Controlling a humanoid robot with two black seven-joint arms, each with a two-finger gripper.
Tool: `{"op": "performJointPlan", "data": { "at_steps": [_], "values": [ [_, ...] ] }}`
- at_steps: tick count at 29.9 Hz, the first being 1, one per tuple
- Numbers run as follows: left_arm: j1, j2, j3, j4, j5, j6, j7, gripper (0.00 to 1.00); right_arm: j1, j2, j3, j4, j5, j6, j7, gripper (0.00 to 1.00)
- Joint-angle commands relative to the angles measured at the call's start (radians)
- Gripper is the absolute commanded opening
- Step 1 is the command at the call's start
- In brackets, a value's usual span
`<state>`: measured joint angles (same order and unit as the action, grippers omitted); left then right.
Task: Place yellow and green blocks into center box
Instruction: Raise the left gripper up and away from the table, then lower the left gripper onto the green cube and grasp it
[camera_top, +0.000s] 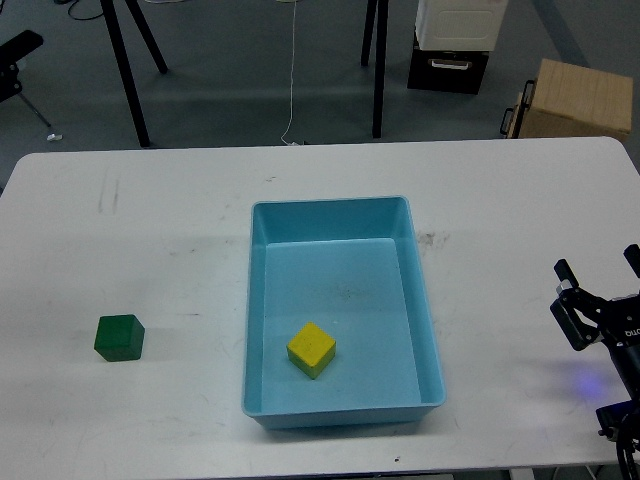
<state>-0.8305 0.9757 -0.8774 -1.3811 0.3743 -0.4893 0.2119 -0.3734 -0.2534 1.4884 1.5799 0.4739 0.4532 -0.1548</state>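
Observation:
A yellow block (311, 349) lies inside the light blue box (425, 300) at the table's center, near the box's front. A green block (119, 337) sits on the white table at the left, well apart from the box. My right gripper (598, 278) is open and empty at the right edge, well above the table, to the right of the box. A small dark part (18, 47) shows at the top left edge, far above the green block. It looks like my left gripper, and its fingers cannot be told apart.
The white table (180, 210) bears only the box and the green block. Beyond its far edge are black stand legs (128, 70), a cardboard box (578, 97) and a black-and-white case (455, 40) on the floor.

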Motion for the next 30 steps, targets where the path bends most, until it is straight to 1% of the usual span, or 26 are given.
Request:
{"op": "performJointPlan", "data": {
  "at_steps": [1,3,5,6,8,11,13,17,20,26,30],
  "values": [
    [-0.333,0.009,0.419,0.010,0.115,0.001,0.000,1.00,-0.001,0.000,0.000,0.000,0.000,0.005,0.000,0.96],
    [-0.493,-0.017,0.634,0.010,0.178,0.001,0.000,1.00,-0.001,0.000,0.000,-0.001,0.000,0.005,0.000,0.96],
    [-0.597,-0.076,0.823,0.008,0.225,0.001,0.000,1.00,-0.002,0.000,0.001,0.000,0.000,0.007,0.000,0.96],
    [-0.627,-0.104,0.897,0.007,0.259,0.001,0.000,1.00,-0.004,0.000,0.004,-0.001,0.000,0.007,0.000,0.96],
    [-0.644,-0.130,0.977,0.007,0.340,0.001,0.001,1.00,-0.004,0.000,0.007,-0.001,0.000,0.009,0.000,0.96],
    [-0.644,-0.184,1.060,0.002,0.455,0.001,0.001,1.00,-0.007,0.000,0.006,-0.003,0.000,0.018,0.000,0.96],
    [-0.648,-0.196,1.118,0.002,0.486,0.001,0.001,1.00,-0.008,0.000,0.003,-0.017,0.000,0.036,0.000,0.96],
    [-0.644,-0.215,1.212,-0.006,0.491,0.001,0.000,1.00,-0.012,0.000,0.000,-0.047,0.000,0.036,-0.002,0.96],
    [-0.624,-0.218,1.244,0.000,0.491,0.001,0.000,1.00,-0.012,0.000,0.000,-0.072,0.000,0.036,-0.003,0.96],
    [-0.501,-0.219,1.247,0.054,0.544,0.001,0.004,1.00,0.004,0.000,-0.007,-0.116,0.000,0.036,-0.009,0.96],
    [-0.409,-0.221,1.223,0.103,0.607,0.001,0.003,1.00,0.011,0.000,-0.039,-0.126,-0.001,0.036,-0.009,0.97]
  ]
}}
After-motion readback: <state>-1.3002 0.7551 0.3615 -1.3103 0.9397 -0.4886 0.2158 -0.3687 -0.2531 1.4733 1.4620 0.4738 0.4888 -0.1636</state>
